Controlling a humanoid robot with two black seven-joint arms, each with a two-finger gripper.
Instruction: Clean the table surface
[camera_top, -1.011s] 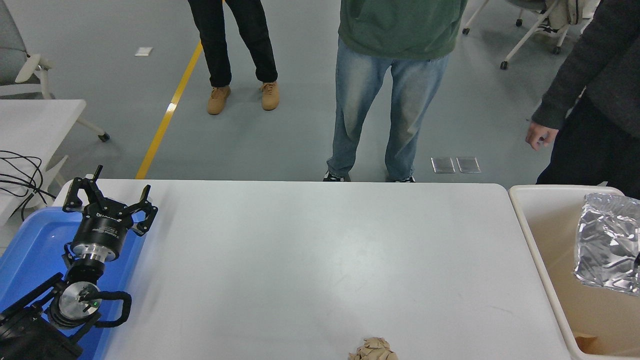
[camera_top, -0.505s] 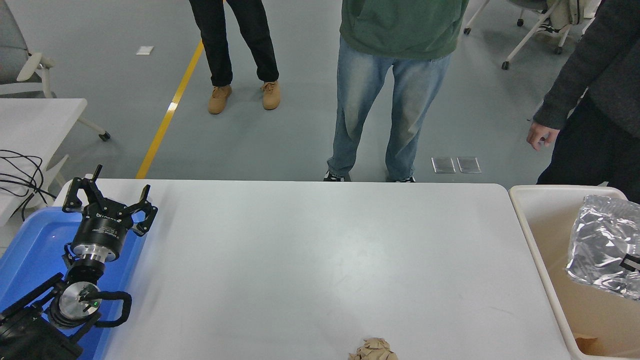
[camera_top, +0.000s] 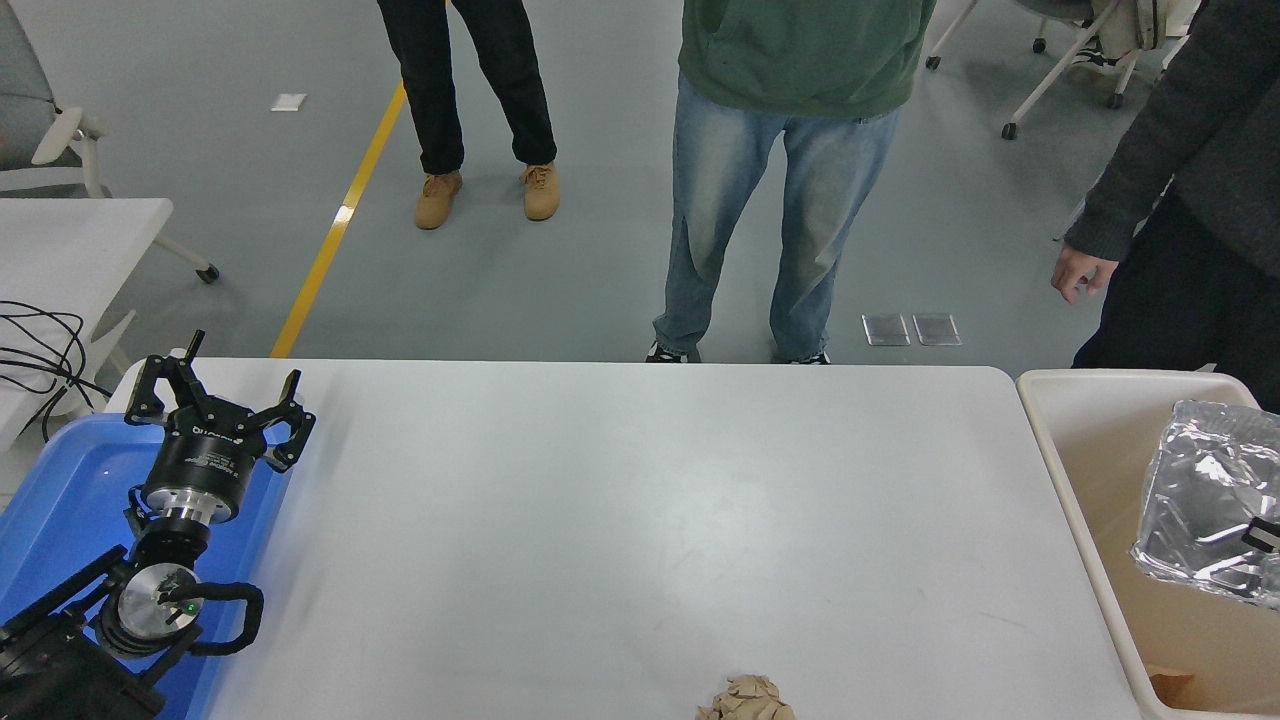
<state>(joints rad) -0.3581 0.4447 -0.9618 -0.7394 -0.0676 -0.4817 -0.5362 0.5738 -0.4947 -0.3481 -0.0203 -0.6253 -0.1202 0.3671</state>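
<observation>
One gripper (camera_top: 215, 400), the left, sits parked at eight o'clock, fingers spread and empty; the right's state is unclear. Foil bag (camera_top: 1205, 500) hangs over bin (camera_top: 1060, 440) at four o'clock. Across the table surface (camera_top: 640, 520), only a paper wad (camera_top: 748, 698) remains at six o'clock.

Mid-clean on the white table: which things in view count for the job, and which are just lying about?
Belongs to the job:
- table surface
- crumpled brown paper at its near edge
- silver foil bag over the beige bin

Just around:
- blue tray
- left gripper, parked, open
- cables
- people standing beyond the far edge
</observation>
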